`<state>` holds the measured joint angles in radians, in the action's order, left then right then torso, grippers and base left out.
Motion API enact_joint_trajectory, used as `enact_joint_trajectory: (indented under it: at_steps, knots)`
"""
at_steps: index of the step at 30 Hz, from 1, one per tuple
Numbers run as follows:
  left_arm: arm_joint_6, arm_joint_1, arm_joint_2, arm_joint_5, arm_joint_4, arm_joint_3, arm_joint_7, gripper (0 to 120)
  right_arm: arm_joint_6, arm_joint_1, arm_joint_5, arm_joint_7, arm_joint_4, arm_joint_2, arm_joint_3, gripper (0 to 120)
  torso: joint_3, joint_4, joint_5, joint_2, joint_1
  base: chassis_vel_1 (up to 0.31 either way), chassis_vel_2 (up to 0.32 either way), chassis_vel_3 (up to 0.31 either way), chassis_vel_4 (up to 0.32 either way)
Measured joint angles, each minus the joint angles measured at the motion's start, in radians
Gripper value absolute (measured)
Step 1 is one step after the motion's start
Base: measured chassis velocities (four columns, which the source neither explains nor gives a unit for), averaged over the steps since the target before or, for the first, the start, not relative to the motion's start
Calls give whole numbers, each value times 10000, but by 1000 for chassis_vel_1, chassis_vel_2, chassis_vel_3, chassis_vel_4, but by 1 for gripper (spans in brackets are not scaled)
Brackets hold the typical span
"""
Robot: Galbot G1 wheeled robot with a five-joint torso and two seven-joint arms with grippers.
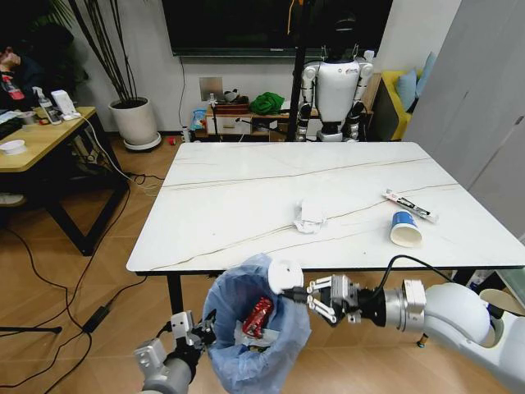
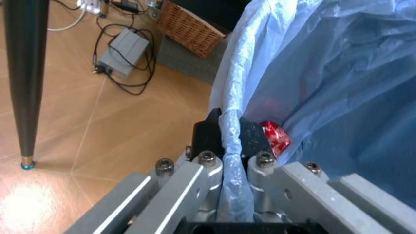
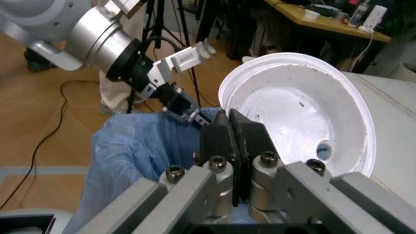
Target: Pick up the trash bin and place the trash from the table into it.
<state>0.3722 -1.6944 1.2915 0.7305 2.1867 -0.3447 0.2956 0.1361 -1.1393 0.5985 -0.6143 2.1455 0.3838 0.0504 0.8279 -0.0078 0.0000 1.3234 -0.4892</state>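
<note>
Desk point(image 1: 246, 197): large, rectangular, white marble-look top with thin dark veins, slim black legs, standing on a wooden floor; a leg also shows in the left wrist view. Trash bin point(image 1: 254, 324): small and round, lined with a crinkled light-blue plastic bag, held off the near edge of the desk, just in front of and below it. Left gripper point(image 1: 199, 335): low at the bin's left side, its fingers point(image 2: 206, 141) closed tight on the bin's rim with the bag's edge pinched between them, as the left wrist view shows close up. Right gripper point(image 1: 297, 297): reaching in from the right, just above the bin's open mouth, fingers point(image 3: 217, 139) pressed narrow on the rim of a white round disc. White round disc point(image 3: 305, 112): shallow, dish-like, with a small hole near one side, held on edge over the bin's far rim, near the desk's front edge. Blue paper cup point(image 1: 405, 228): lying on its side on the right part of the desk, open mouth toward the robot. White crumpled tissue point(image 1: 310, 216): on the desk near the middle, left of the cup and well apart from it. Thin white printed tube point(image 1: 409, 205): lying slantwise on the desk just behind the cup. Red crumpled wrapper point(image 1: 258, 316): inside the bin, resting against the bag, also seen through the plastic in the left wrist view.
</note>
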Motion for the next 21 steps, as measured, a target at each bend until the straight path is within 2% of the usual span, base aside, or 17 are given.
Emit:
enact_joint_trajectory:
  at_steps: [6,11,21]
  knots:
    - [28,182,-10,34,-96,44,18,0,196,187,-205,-198,-48,174,-199,0,0,0,0,0,-1,0,0,0,0]
    - [67,207,-29,44,-99,107,60,0,311,887,-283,-241,-85,321,-858,0,0,1,0,-1,-1,0,0,0,0]
    - [85,186,-8,44,-35,116,72,0,80,1743,-517,-317,-216,411,-1689,0,0,0,0,-2,-1,0,0,0,0]
